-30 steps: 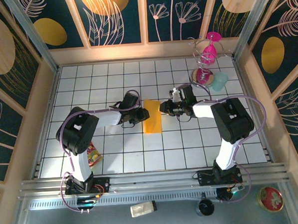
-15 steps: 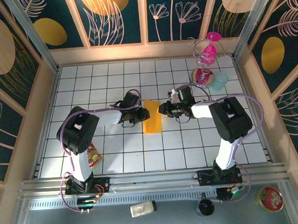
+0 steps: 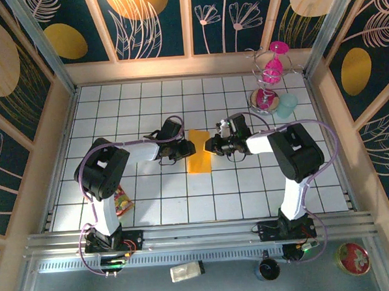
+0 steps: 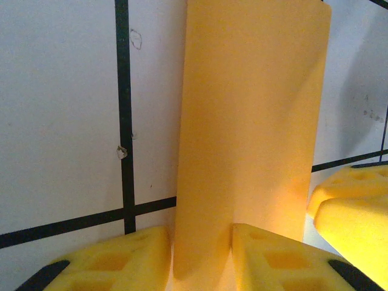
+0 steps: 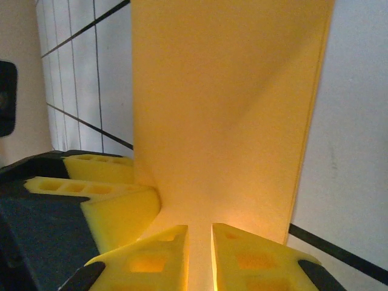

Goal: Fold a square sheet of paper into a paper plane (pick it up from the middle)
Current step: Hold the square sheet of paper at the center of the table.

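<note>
The square sheet of paper [image 3: 198,152] lies mid-table, folded into a tall orange-yellow rectangle. My left gripper [image 3: 189,148] is at its left edge and my right gripper [image 3: 209,145] at its right edge. In the left wrist view the paper [image 4: 254,121] runs down into a clear gap in my left gripper [image 4: 203,257], whose pads stand apart. In the right wrist view my right gripper [image 5: 200,257] is still closing over the paper [image 5: 224,109], with a small gap between its fingers. The left gripper's yellow fingers [image 5: 115,206] show beside it.
A red-yellow snack packet [image 3: 122,201] lies by the left arm's base. Pink glasses on a wire stand [image 3: 269,76] and a teal cup [image 3: 287,103] sit at the back right. Wooden walls ring the tiled table [image 3: 184,204].
My right gripper has edged a little to the left, closer onto the paper's right edge. The left gripper and the paper have stayed put.
</note>
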